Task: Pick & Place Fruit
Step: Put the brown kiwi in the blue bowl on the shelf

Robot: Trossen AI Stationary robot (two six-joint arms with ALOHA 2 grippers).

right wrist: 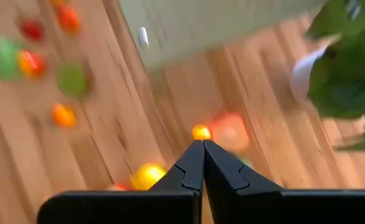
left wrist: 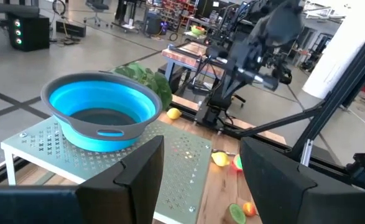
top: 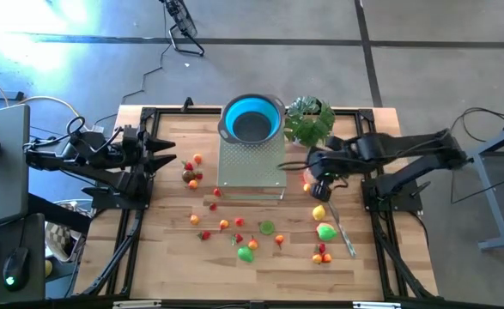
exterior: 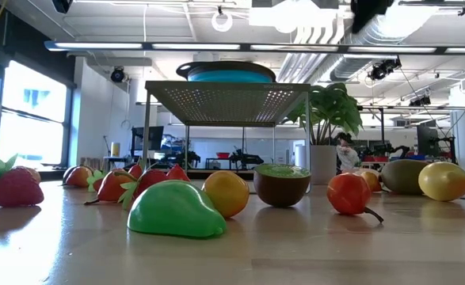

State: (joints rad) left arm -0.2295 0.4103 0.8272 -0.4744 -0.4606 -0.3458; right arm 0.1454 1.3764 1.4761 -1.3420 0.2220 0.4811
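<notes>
Small toy fruits lie scattered on the wooden table: a group at the left (top: 191,174), a group near the front (top: 245,249), and a yellow one (top: 318,212) and a green one (top: 325,230) at the right. A blue bowl (top: 252,120) stands on a perforated metal stand (top: 250,165) at the far middle. My right gripper (top: 320,189) hangs shut above a red-orange fruit (right wrist: 229,132) beside the stand's right edge, slanting down and clear of it. My left gripper (left wrist: 201,180) stands open at the table's left, level, facing the bowl (left wrist: 101,112), with nothing between its fingers.
A leafy plant (top: 310,120) in a white pot stands just right of the bowl, close behind my right gripper. A slim silver knife (top: 344,232) lies near the right front. Bare wood shows between the fruit groups and along the front edge.
</notes>
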